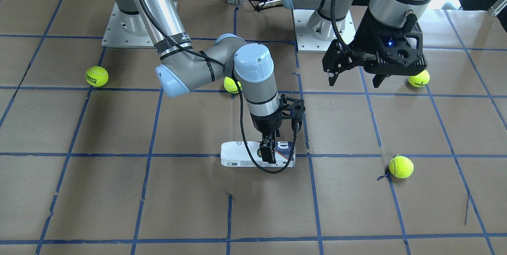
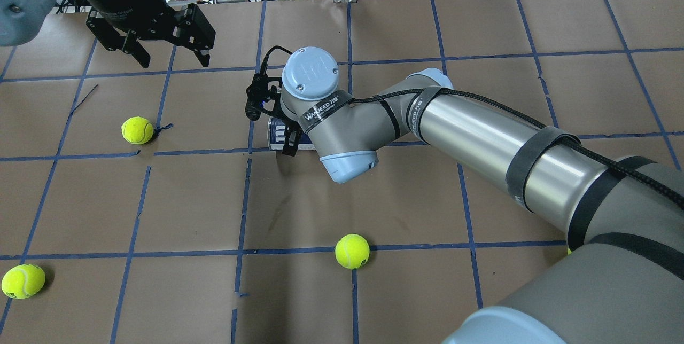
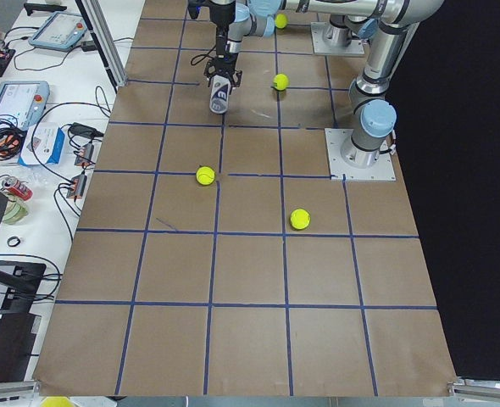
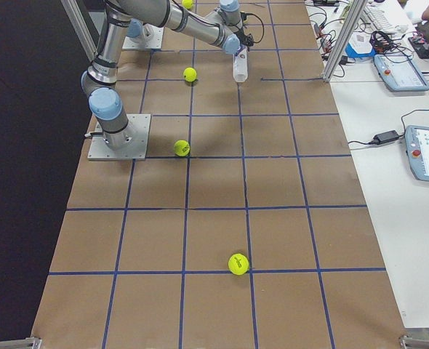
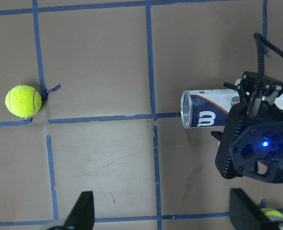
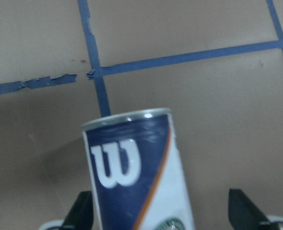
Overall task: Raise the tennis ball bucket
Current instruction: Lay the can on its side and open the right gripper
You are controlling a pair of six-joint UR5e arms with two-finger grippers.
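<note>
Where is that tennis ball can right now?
In the front-facing view the tennis ball bucket lies on its side near the middle of the table, along a blue tape line, with the right claw straddling it from above.
</note>
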